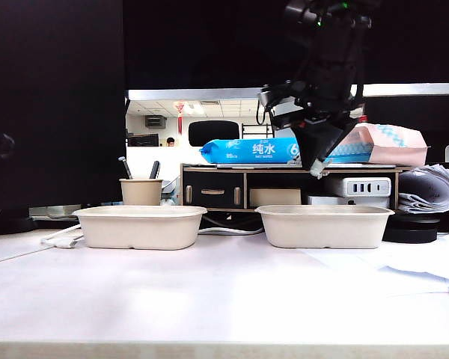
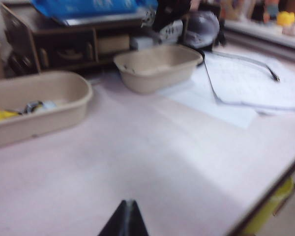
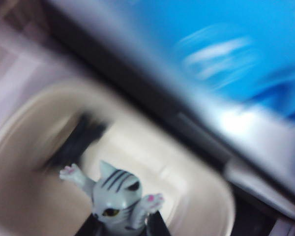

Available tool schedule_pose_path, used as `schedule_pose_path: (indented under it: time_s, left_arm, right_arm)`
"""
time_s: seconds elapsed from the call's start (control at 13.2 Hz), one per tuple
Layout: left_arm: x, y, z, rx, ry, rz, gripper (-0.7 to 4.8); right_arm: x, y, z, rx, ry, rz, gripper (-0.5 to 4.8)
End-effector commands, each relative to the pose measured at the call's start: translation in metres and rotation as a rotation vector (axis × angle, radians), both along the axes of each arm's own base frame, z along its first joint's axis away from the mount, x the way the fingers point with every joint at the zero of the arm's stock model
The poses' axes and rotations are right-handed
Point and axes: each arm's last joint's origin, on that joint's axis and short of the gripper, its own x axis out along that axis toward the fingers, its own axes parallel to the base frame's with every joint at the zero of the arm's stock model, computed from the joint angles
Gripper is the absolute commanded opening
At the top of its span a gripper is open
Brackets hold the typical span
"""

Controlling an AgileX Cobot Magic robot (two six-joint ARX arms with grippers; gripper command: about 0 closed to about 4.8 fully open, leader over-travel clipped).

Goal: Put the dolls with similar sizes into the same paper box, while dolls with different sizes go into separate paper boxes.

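My right gripper (image 3: 120, 222) is shut on the grey-white striped cat doll (image 3: 117, 194), whose paws are raised. It hangs over the right paper box (image 3: 196, 196); a blurred black shape (image 3: 76, 140), maybe the black cat, lies inside. In the exterior view this gripper (image 1: 318, 163) points down above the right paper box (image 1: 324, 224), well clear of the rim. My left gripper (image 2: 127, 206) is shut and empty over bare table, out of the exterior view. The left paper box (image 2: 64, 93) (image 1: 141, 226) holds a yellow doll (image 2: 0, 114) and a pale blue-white doll (image 2: 39, 105).
A beige cup with pens (image 1: 141, 191) stands behind the left box. A dark wooden shelf (image 1: 284, 187) with a blue wipes pack (image 1: 251, 150) runs along the back. Papers (image 1: 404, 262) lie at the right. The table's edge (image 2: 270, 191) shows in the left wrist view.
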Motion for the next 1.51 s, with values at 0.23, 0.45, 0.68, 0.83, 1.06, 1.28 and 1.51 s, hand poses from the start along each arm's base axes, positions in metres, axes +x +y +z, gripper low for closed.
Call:
schedule_pose_path:
  time_s: [0.23, 0.45, 0.68, 0.83, 1.06, 1.28, 1.51]
  left_arm:
    - [0.007, 0.013, 0.002, -0.013, -0.023, 0.147, -0.05]
    - [0.012, 0.025, 0.004, -0.022, -0.043, 0.279, -0.05]
    - [0.016, 0.035, 0.004, -0.019, -0.042, 0.395, -0.05]
    - [0.017, 0.043, 0.004, -0.017, -0.043, 0.472, -0.05]
    - [0.019, 0.052, 0.004, -0.015, -0.044, 0.566, -0.05]
    - [0.019, 0.054, 0.004, -0.014, -0.044, 0.596, -0.05]
    - [0.019, 0.054, 0.004, -0.014, -0.044, 0.597, -0.05]
  right_arm:
    - [0.019, 0.003, -0.03, 0.037, 0.025, -0.089, 2.2]
    - [0.015, 0.0, -0.003, 0.048, -0.041, -0.131, 1.88]
    - [-0.012, -0.008, 0.058, 0.226, -0.14, -0.098, -0.06]
    - [-0.049, -0.021, 0.113, 0.348, -0.246, -0.038, -0.06]
    - [-0.104, -0.044, 0.17, 0.441, -0.4, 0.003, -0.06]
    - [-0.184, -0.076, 0.22, 0.574, -0.547, 0.09, -0.06]
    - [-0.24, -0.099, 0.223, 0.656, -0.631, 0.082, -0.05]
